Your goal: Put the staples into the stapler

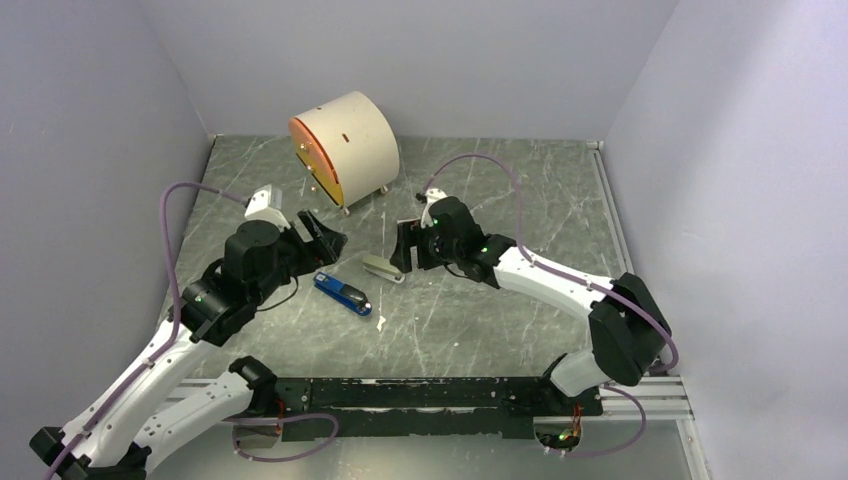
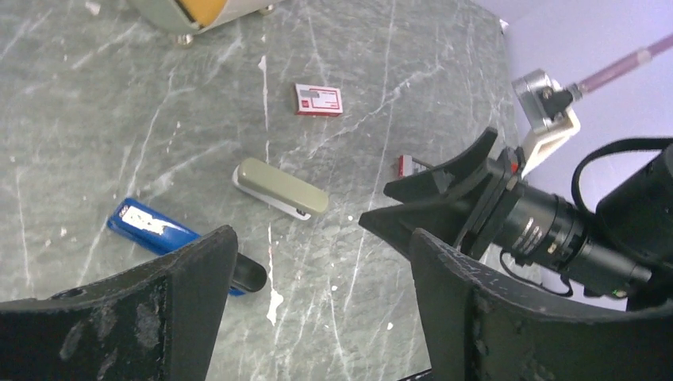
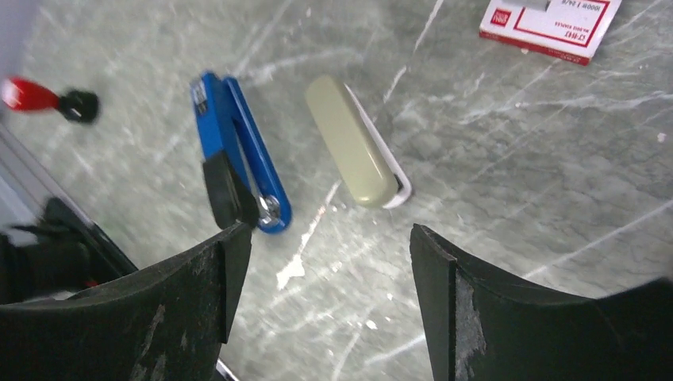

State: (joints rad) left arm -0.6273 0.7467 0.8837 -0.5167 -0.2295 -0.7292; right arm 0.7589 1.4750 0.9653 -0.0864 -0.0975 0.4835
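Note:
The blue stapler (image 1: 342, 293) lies flat on the grey marbled table between the two arms. It also shows in the left wrist view (image 2: 151, 226), partly behind my left finger, and in the right wrist view (image 3: 238, 159). No loose strip of staples is in view. My left gripper (image 1: 328, 238) is open and empty, above the table just up and left of the blue stapler; in the wrist view (image 2: 321, 254) the grey-green stapler shows on the table beyond its open fingers. My right gripper (image 1: 400, 255) is open and empty, hovering by the grey-green stapler (image 1: 382, 268), with bare table between its fingers (image 3: 329, 238).
The grey-green stapler (image 2: 282, 188) (image 3: 353, 143) lies right of the blue one. A red-and-white staple box (image 2: 319, 100) (image 3: 551, 24) lies beyond it, and a small red-and-white item (image 2: 406, 165) lies near the right gripper. A cream drum with an orange face (image 1: 345, 150) stands at the back.

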